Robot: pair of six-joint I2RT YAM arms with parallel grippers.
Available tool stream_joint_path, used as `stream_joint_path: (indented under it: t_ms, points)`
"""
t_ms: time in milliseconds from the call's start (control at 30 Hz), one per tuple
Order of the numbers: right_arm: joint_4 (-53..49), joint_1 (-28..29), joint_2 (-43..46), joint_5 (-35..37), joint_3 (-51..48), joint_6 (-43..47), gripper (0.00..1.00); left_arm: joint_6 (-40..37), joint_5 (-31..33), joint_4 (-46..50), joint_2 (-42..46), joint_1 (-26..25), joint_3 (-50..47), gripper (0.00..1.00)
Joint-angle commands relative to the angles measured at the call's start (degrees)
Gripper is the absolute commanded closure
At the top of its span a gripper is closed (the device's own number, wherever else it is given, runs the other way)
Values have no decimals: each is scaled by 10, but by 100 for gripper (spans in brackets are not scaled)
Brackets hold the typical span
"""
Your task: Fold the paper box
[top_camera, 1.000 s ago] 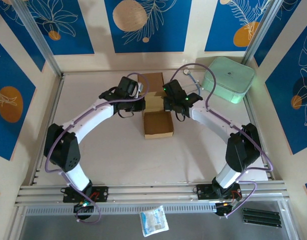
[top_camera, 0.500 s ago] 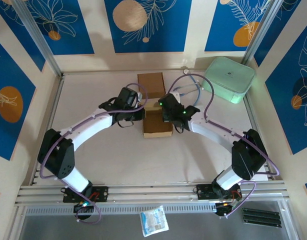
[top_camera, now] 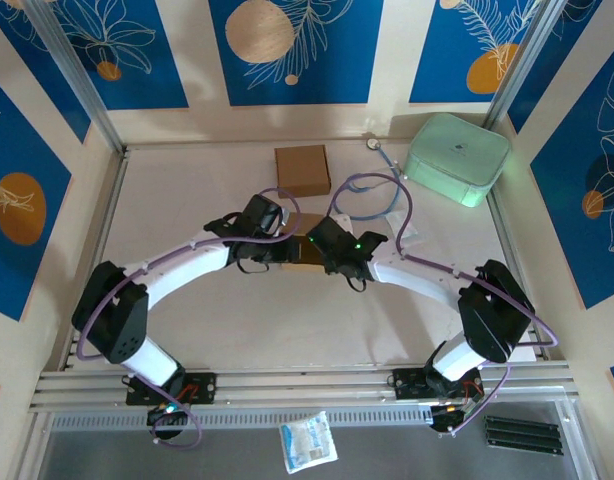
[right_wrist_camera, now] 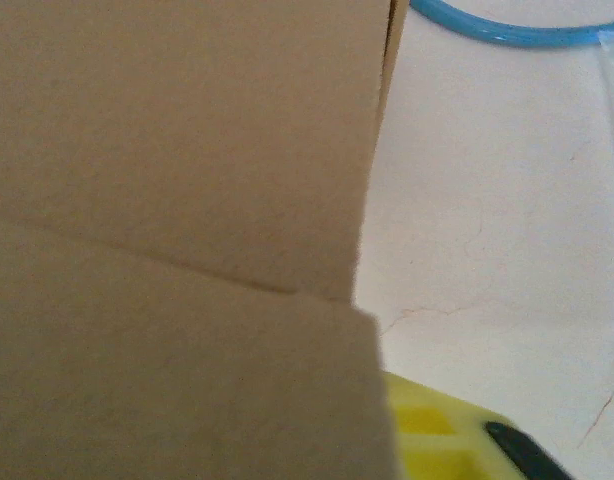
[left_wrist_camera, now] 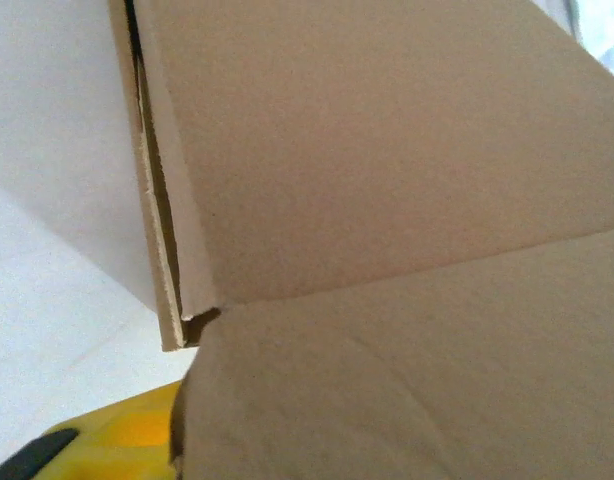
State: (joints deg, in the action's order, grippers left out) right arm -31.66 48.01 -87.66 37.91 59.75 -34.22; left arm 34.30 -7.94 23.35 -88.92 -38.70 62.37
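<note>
The brown paper box (top_camera: 299, 251) lies mid-table, almost wholly covered by the two wrists that meet over it. My left gripper (top_camera: 283, 250) is opening at the left edge of its lid and my right gripper (top_camera: 316, 250) at the right edge. In the left wrist view the box's cardboard panels (left_wrist_camera: 387, 200) and a creased flap hide the jaws, with one yellow finger (left_wrist_camera: 117, 440) at the bottom left. In the right wrist view the cardboard (right_wrist_camera: 187, 200) covers the jaws too, and one yellow finger (right_wrist_camera: 437, 430) shows at the bottom right. Both grippers stand partly open.
A second, closed brown box (top_camera: 302, 170) sits at the back centre. A mint green container (top_camera: 457, 158) stands at the back right, with a blue tube (right_wrist_camera: 507, 30) on the table near it. Metal frame rails border the table. A white packet (top_camera: 307, 441) lies below the near edge.
Both grippers came toward the near side. The box, open with its flap up a second ago, now sits beneath them and mostly hidden.
</note>
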Motion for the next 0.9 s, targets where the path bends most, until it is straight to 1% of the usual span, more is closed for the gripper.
stream_joint_path:
  t_ms: [0, 67, 167, 200, 233, 333, 433, 467, 500, 533, 633, 667, 733, 800, 867]
  points:
    - [-30, 17, 31, -12, -10, -24, 66, -3, 8, 10, 36, -12, -13, 51]
    - [-48, 33, 48, -12, -16, -39, 51, 1, 16, 13, 55, -17, -26, 46]
    - [-79, 48, 86, -23, -24, -67, 32, 6, 22, 16, 89, -25, -49, 42]
    - [-91, 53, 101, -28, -23, -73, 27, 8, 23, 17, 101, -27, -55, 42]
    - [-103, 58, 121, -35, -21, -76, 24, 10, 26, 20, 118, -29, -62, 41]
    - [-142, 64, 185, -55, 2, -81, 21, 13, 41, 37, 173, -35, -63, 42]
    - [-131, 50, 251, -90, 17, -62, 19, 20, 68, 60, 209, -35, -37, 43]
    - [-121, 37, 267, -109, 20, -63, 18, 21, 78, 70, 209, -33, -25, 44]
    - [-107, 12, 278, -144, 23, -62, 18, 18, 83, 80, 203, -30, -5, 44]
    - [-98, -21, 281, -193, 31, -62, 18, 12, 85, 88, 192, -26, 15, 44]
    - [-90, -126, 251, -324, 60, -55, 18, 8, 87, 92, 149, -6, 57, 44]
    - [-94, -149, 233, -348, 70, -48, 19, 8, 82, 84, 135, 1, 63, 45]
    - [-106, -181, 191, -373, 92, -17, 20, 9, 63, 61, 108, 22, 71, 45]
    - [-119, -196, 153, -378, 112, 10, 20, 4, 39, 39, 88, 42, 72, 45]
    - [-120, -206, 122, -390, 123, 25, 23, -2, 19, 27, 67, 63, 72, 46]
